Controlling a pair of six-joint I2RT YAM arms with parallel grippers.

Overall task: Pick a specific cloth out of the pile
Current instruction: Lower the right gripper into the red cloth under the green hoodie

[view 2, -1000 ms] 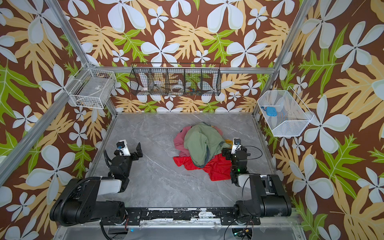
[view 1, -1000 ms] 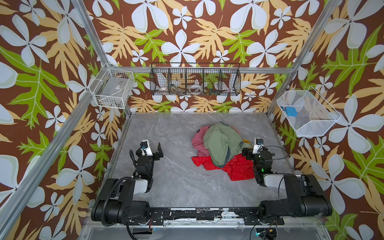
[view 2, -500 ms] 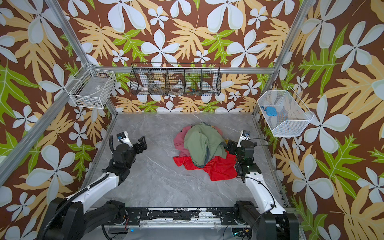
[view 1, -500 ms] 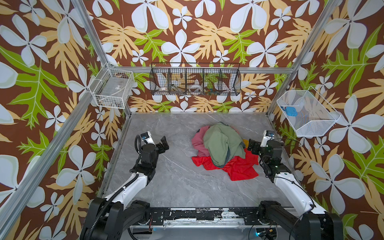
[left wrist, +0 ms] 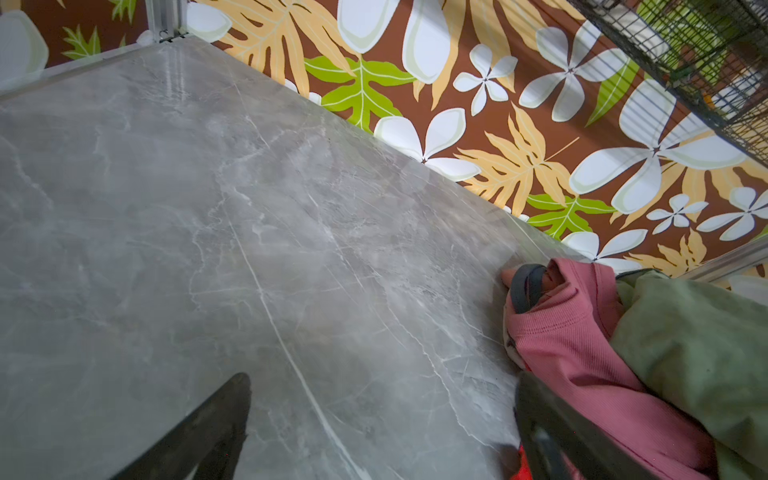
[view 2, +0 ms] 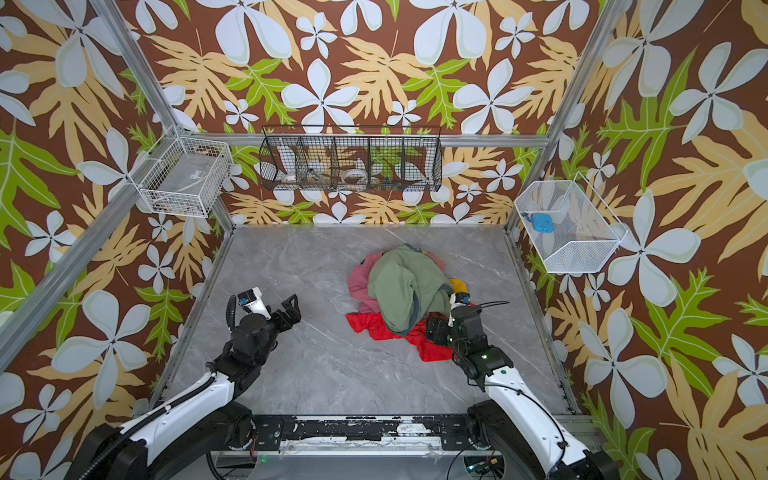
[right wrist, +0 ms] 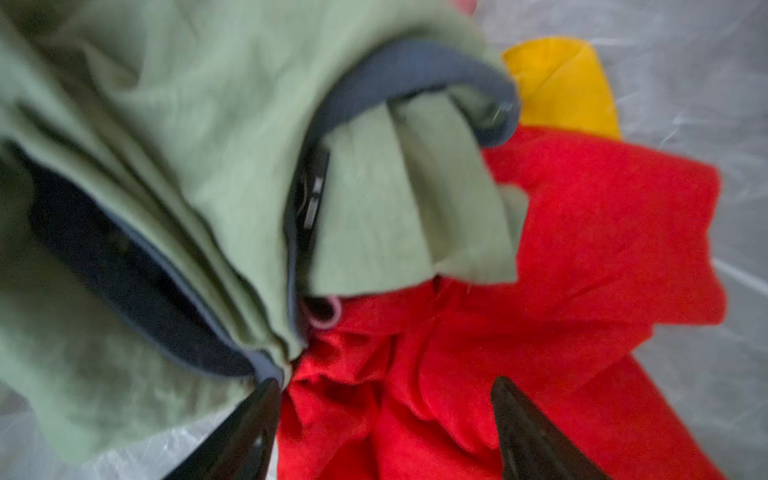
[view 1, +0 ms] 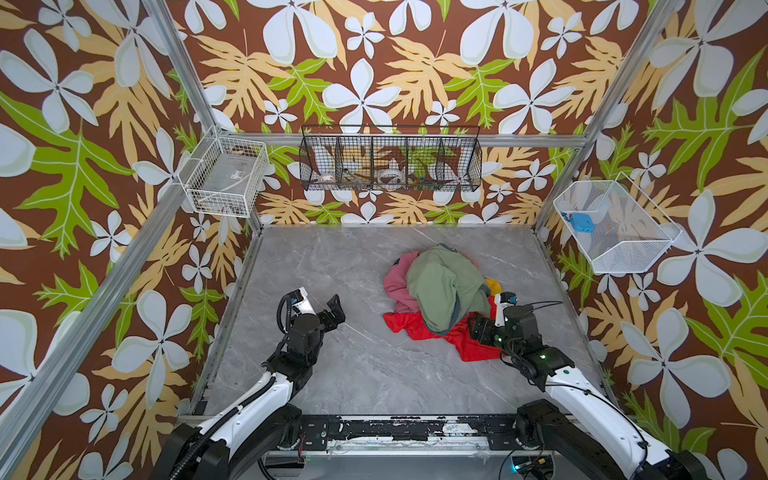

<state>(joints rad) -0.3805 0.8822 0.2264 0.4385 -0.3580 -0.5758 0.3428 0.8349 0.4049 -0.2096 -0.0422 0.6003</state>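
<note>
1. Two fabrics meet where the grip is to be made. The cloth (view 1: 478, 348), bright red, is spread on the bench (view 1: 353, 374) at the near edge of the pile (view 1: 415, 291) and is partly buried under the green garment (view 1: 449, 278).
2. The right gripper (right wrist: 384, 386) is seen in the right wrist view with its jaws set apart and red folds between them; nothing looks pinched yet.
3. One fingertip (right wrist: 266, 395) is placed right at the hem of the green garment. A slight shift toward the open red area is advised, so that the green hem is not caught as well.
4. A thick fold should be gathered, since a single layer of thin fabric is likely to slip.
5. The pull is best made low and away from the pile, so that the green garment, the pink shirt (view 1: 395, 282) and the yellow cloth (view 1: 493, 286) are left behind.
6. The right arm is stretched forward from the near right corner, and its gripper (view 1: 477, 328) is brought down low against the pile's near right side.
7. The left gripper (view 1: 334, 308) is held wide open and empty above bare bench, well apart from the pile and turned toward it. It could be used to pin the green garment down.
</note>
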